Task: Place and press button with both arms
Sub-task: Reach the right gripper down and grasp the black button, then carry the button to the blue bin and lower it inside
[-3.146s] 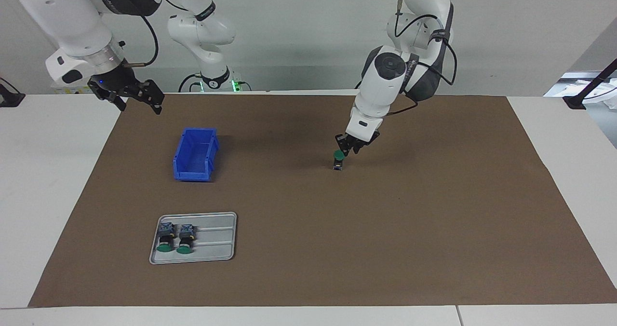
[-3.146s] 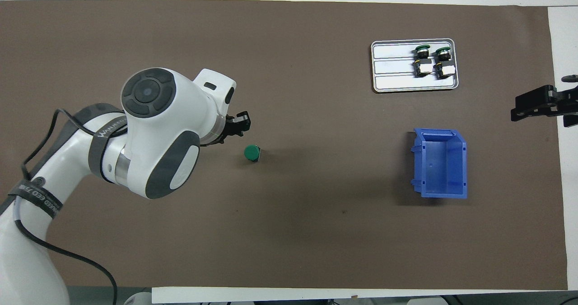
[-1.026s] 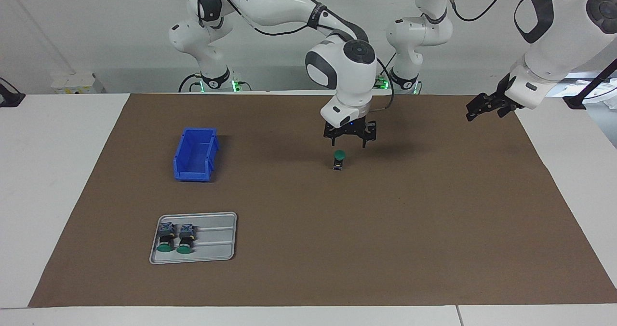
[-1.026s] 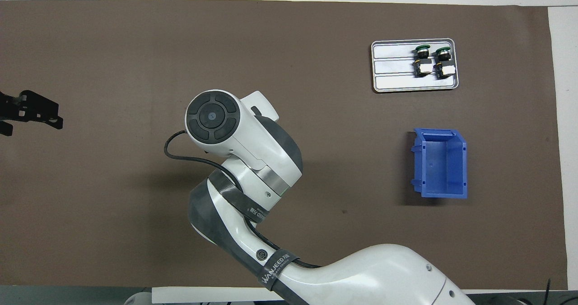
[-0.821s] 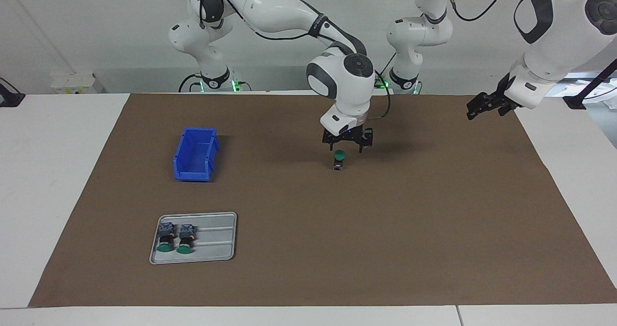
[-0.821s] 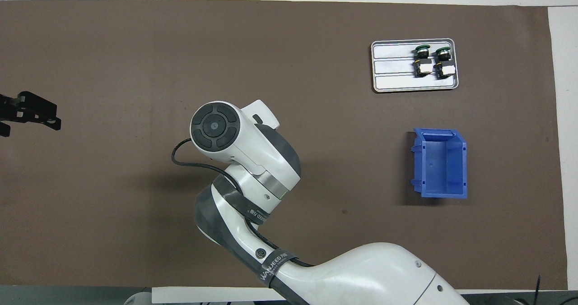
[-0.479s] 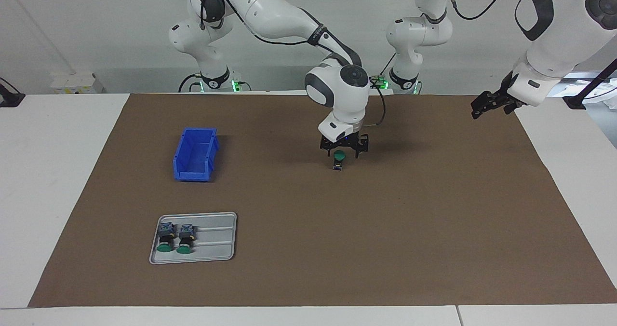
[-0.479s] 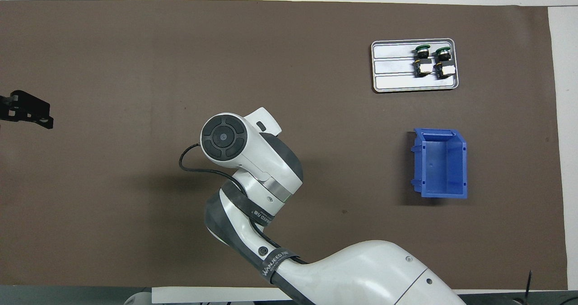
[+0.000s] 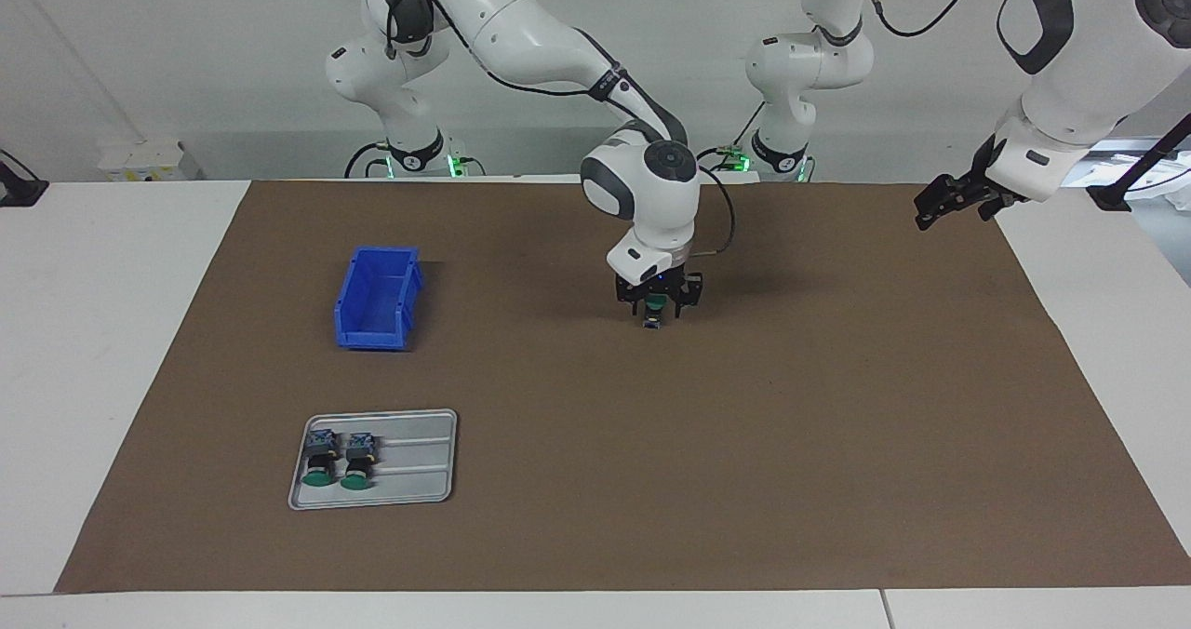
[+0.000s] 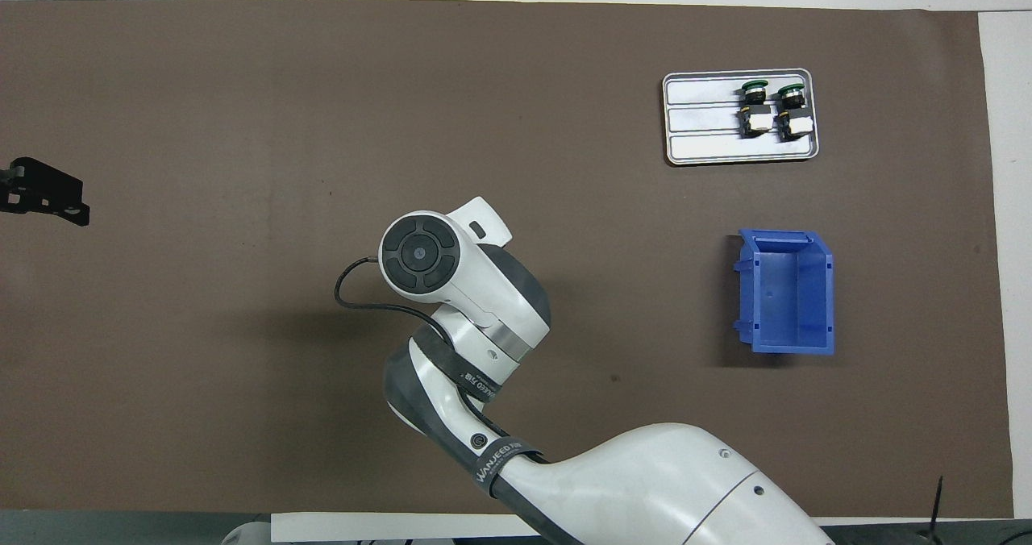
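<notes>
Matt brown paper mat [image 9: 837,406], silvery metal tray [image 9: 419,480].

light: bright, even, from above | shadows: soft dark patch on brown mat [image 9: 837,443] just beside blue bin [image 9: 377,296], twd the robots; wider soft one under right arm [image 10: 451,287] | glare: mild sheen on arm shells, metal tray [image 9: 409,480] near bin | focus: sharp both views, no blur
</notes>
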